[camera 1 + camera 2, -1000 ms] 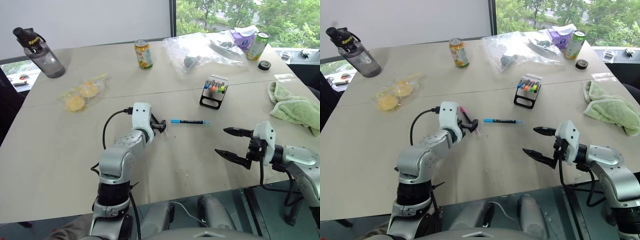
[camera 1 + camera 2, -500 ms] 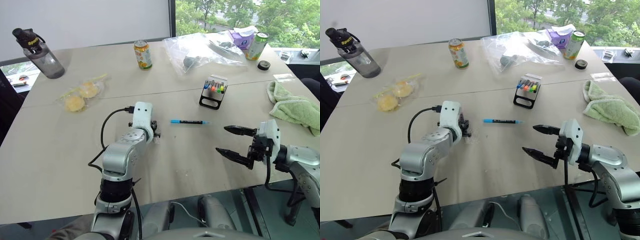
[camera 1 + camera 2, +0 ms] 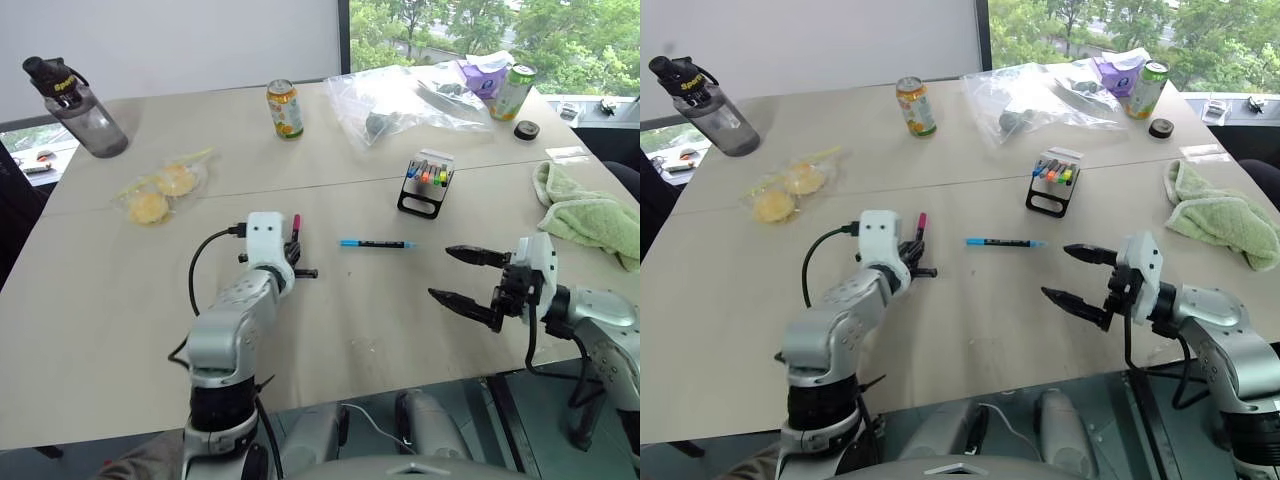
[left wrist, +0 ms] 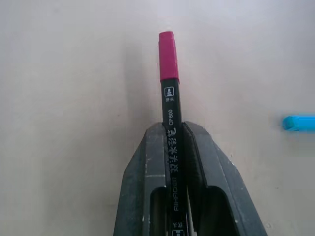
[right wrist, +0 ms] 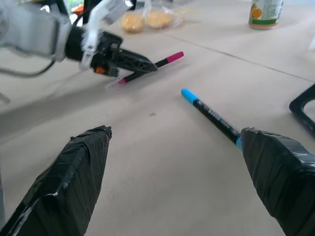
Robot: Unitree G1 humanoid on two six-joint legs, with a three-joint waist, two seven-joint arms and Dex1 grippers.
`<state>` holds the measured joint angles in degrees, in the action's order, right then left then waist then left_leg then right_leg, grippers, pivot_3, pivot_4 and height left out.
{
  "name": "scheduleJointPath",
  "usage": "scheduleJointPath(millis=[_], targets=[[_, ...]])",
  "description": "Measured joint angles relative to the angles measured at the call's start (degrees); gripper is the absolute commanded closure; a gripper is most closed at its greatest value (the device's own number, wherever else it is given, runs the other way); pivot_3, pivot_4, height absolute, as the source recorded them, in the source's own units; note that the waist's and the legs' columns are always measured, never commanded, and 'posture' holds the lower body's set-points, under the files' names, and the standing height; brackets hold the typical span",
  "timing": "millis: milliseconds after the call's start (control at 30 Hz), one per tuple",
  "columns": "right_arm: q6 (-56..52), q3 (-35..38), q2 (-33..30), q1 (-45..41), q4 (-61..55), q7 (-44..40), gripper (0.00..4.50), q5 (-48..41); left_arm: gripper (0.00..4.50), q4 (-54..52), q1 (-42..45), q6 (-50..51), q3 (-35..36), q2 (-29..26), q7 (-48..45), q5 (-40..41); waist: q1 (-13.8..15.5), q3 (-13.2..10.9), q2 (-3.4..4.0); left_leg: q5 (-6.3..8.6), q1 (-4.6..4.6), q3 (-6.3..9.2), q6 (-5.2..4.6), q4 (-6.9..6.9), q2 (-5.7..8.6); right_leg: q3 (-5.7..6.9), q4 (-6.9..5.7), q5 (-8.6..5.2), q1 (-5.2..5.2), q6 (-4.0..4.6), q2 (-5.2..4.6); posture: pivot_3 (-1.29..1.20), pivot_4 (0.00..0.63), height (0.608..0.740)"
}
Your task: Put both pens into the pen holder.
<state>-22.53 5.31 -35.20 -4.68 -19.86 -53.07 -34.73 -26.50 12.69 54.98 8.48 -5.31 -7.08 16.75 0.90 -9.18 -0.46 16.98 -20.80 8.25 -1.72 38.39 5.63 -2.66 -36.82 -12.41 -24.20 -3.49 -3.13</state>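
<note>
The left pincer [image 3: 296, 262] is clamped on the pink pen [image 4: 172, 123]: the two fingers [image 4: 142, 177] press the dark barrel from both sides, and the pink cap sticks out past the fingertips. In the head views the pen points away from the robot toward 12 o'clock, its cap [image 3: 296, 221] raised above the worktop [image 3: 330, 330].

The blue pen [image 3: 376, 243] lies flat on the worktop at about 3 o'clock from the left pincer, near it but apart, running from 9 to 3 o'clock. In the right wrist view its bright blue cap [image 5: 188, 94] points toward the left pincer.

The right pincer [image 3: 465, 276] hovers above the worktop with its fingers wide apart and nothing between them, tips aimed toward 9 o'clock. The blue pen sits at about 10 o'clock from it, not touching.

The holder [image 3: 426, 183], a black wire rack with coloured marker ends showing at its top, stands at about 1 o'clock from the blue pen, well apart from both pincers.

Farther back, a clear bag [image 3: 400, 100] lies at 12 o'clock from the holder, with a can [image 3: 285, 108] to its 9 o'clock. A bottle [image 3: 78, 93] stands at the far 10 o'clock corner, a green towel [image 3: 590, 215] lies at the 3 o'clock edge, and a bag with yellow pieces [image 3: 162, 190] rests at 10 o'clock from the left pincer.
</note>
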Motion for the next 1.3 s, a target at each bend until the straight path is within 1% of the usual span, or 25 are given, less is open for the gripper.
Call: scheduleJointPath(millis=[67,167,267,333,467,600,700,800,833,867,933,967,1033,1100,1133,1267,1300], targets=[[-2.65,-0.63,4.77,-3.92,-0.17,4.72,0.0,-1.27,4.39,-1.44,-2.62,-4.13,1.68,0.9,-6.29,5.77,-0.07,0.0,0.0,0.0,0.0,-0.01,0.0,0.0,0.0,-0.02,0.0,0.0,0.0,0.0,-0.01,0.0,0.15,0.739],[-9.06,-3.15,9.94,-9.71,-0.36,11.79,0.0,-3.18,4.39,-2.2,-5.18,-8.68,-0.34,0.14,-14.29,10.81,-0.11,0.0,0.01,0.0,0.0,0.01,0.0,-0.01,0.0,0.0,-0.01,0.0,-0.01,0.01,0.01,0.0,0.15,0.739],[-17.0,-4.02,15.38,-15.47,-0.08,18.95,0.0,-7.32,4.39,-2.26,-5.2,-11.5,-1.39,0.11,-18.84,14.97,-0.1,0.0,0.01,0.0,-0.02,0.03,0.0,0.0,0.0,0.02,0.0,0.0,-0.02,0.02,0.01,0.0,0.15,0.739],[-20.89,-3.94,17.58,-18.45,0.25,22.54,0.0,-9.87,4.39,-2.79,-5.09,-12.29,-2.52,0.12,-21.12,17.71,-0.02,0.0,0.01,0.0,-0.05,0.05,-0.01,-0.01,0.02,0.04,0.02,0.01,-0.02,0.02,0.0,0.0,0.15,0.739],[-27.67,-2.2,18.51,-19.83,1.08,25.88,0.0,-15.66,4.39,-4.0,-5.34,-12.88,-4.28,-0.86,-23.31,21.64,-0.09,0.0,0.02,0.01,-0.09,0.07,-0.03,-0.05,0.04,0.04,0.09,0.0,-0.06,0.02,0.0,0.0,0.15,0.739],[-32.45,-1.72,18.1,-21.05,1.17,26.17,0.0,-20.47,4.39,-4.35,-5.8,-13.14,-6.71,-2.91,-24.61,22.78,-0.52,0.0,0.03,0.0,-0.09,0.02,-0.03,-0.09,0.02,-0.03,0.04,0.0,-0.14,0.03,0.04,0.0,0.15,0.739],[-33.95,-1.48,18.13,-21.97,1.17,26.62,0.83,-22.97,4.5,-4.35,-5.99,-13.25,-7.8,-4.27,-25.13,23.46,-0.6,0.0,0.04,0.0,-0.09,0.02,-0.03,-0.08,0.02,-0.02,0.01,0.0,-0.14,0.03,0.04,0.0,0.15,0.739],[-34.73,-1.08,18.19,-22.71,1.17,27.14,2.27,-24.52,4.5,-4.35,-6.08,-13.62,-8.25,-5.41,-25.21,23.95,-0.59,0.0,0.04,0.0,-0.09,0.01,-0.03,-0.07,0.02,-0.02,0.01,0.0,-0.14,0.03,0.03,0.0,0.15,0.739],[-34.77,-0.7,18.08,-22.84,1.18,27.29,2.82,-24.63,4.03,-4.42,-6.07,-14.1,-8.32,-5.62,-25.38,24.1,-0.57,0.0,0.04,0.0,-0.1,0.02,-0.03,-0.08,0.02,-0.02,0.01,0.0,-0.14,0.03,0.03,0.0,0.15,0.739],[-34.79,-0.45,18.02,-22.84,1.19,27.34,3.23,-24.7,3.53,-4.47,-6.08,-14.26,-8.34,-5.68,-25.39,24.29,-0.56,0.0,0.04,0.0,-0.1,0.02,-0.03,-0.08,0.03,-0.02,0.02,0.0,-0.14,0.03,0.03,0.0,0.15,0.739],[-34.79,-0.39,18.1,-22.84,1.17,27.34,4.14,-25.35,2.77,-4.3,-6.08,-14.28,-8.41,-6.08,-24.85,24.24,-0.55,0.0,0.03,0.0,-0.1,0.02,-0.03,-0.08,0.02,-0.01,0.02,0.0,-0.15,0.03,0.04,0.0,0.15,0.739],[-34.8,-0.4,18.13,-22.84,1.15,27.37,4.5,-25.51,2.23,-4.29,-6.07,-14.28,-8.46,-6.41,-24.8,24.25,-0.57,0.0,0.04,0.0,-0.1,0.02,-0.03,-0.08,0.02,-0.02,0.01,0.0,-0.15,0.03,0.03,0.0,0.15,0.739],[-34.79,-0.41,18.24,-22.84,1.14,27.46,4.49,-25.56,1.39,-4.3,-6.07,-14.28,-8.48,-6.61,-24.71,24.5,-0.62,0.0,0.04,0.0,-0.1,0.01,-0.03,-0.08,0.02,-0.03,0.01,0.0,-0.15,0.03,0.04,0.0,0.15,0.739],[-34.56,-0.45,18.6,-22.84,1.13,27.74,4.49,-25.55,0.29,-4.3,-6.07,-14.28,-8.58,-7.13,-24.2,24.51,-0.63,0.0,0.04,0.0,-0.1,0.01,-0.03,-0.08,0.02,-0.03,0.01,0.0,-0.15,0.03,0.03,0.0,0.15,0.739],[-34.35,-0.46,18.71,-22.84,1.13,27.83,4.49,-25.51,0.02,-4.3,-6.03,-14.29,-8.65,-7.6,-23.72,24.25,-0.63,0.0,0.04,0.0,-0.1,0.01,-0.03,-0.09,0.02,-0.03,0.01,0.0,-0.16,0.03,0.04,0.0,0.15,0.739],[-32.84,-0.61,18.07,-23.95,1.14,27.77,4.49,-23.92,0.02,-4.25,-5.87,-14.61,-8.42,-9.4,-22.66,23.31,-0.65,0.0,0.04,0.0,-0.11,0.01,-0.03,-0.08,0.03,-0.04,0.01,0.0,-0.17,0.03,0.04,0.0,0.15,0.739],[-31.53,-1.45,16.19,-25.44,1.14,26.97,4.49,-21.6,0.02,-4.25,-5.78,-14.7,-8.04,-10.84,-22.77,23.33,-0.66,-0.01,0.06,0.0,-0.14,-0.02,-0.03,-0.08,0.03,-0.04,0.0,0.0,-0.21,0.02,0.04,0.0,0.15,0.739]])
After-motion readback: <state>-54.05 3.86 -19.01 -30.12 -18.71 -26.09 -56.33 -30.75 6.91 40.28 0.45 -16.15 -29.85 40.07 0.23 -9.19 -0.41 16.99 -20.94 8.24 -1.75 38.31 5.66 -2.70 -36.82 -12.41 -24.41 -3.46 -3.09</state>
